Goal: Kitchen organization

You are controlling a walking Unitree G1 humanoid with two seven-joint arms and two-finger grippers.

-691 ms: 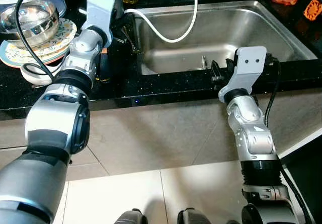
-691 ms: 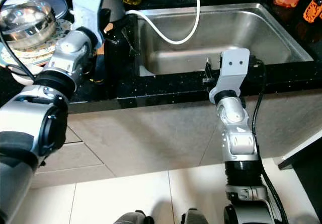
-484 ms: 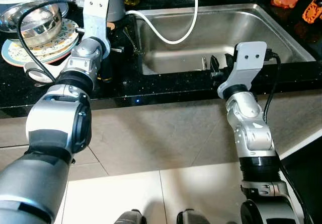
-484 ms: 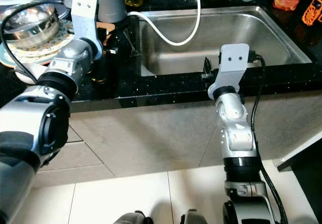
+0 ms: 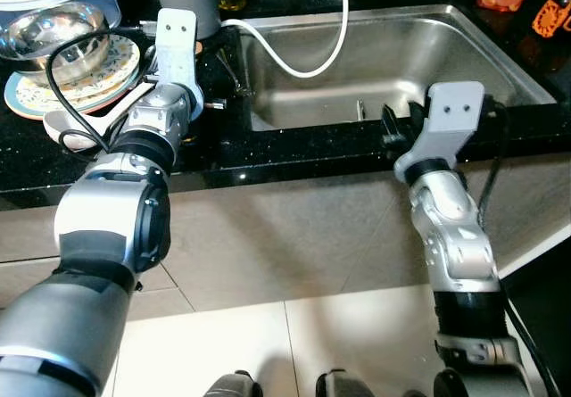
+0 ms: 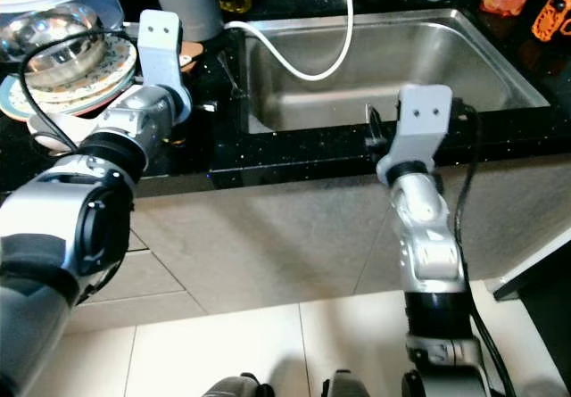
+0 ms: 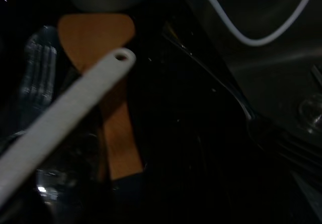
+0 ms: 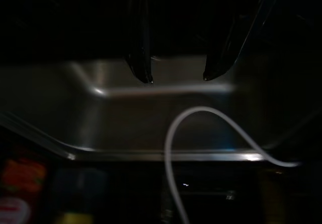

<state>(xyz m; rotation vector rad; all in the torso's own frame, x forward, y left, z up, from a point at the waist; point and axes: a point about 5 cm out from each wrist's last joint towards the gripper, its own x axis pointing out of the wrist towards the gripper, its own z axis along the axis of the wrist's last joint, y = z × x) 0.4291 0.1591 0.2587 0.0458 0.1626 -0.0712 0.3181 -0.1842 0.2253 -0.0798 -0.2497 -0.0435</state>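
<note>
Left hand [image 5: 214, 103], grip state indiscernible, poised over bench [image 5: 294, 152] utensils, wooden spatula [image 7: 108, 78] likely target; right hand [image 8: 176, 75] spread wide, empty, at sink [image 5: 401, 58] edge.

sink [image 5: 500, 67] — right of counter [image 5: 294, 152] | plates [image 5: 53, 85] — far left | hose [image 5: 294, 62] in sink
</note>
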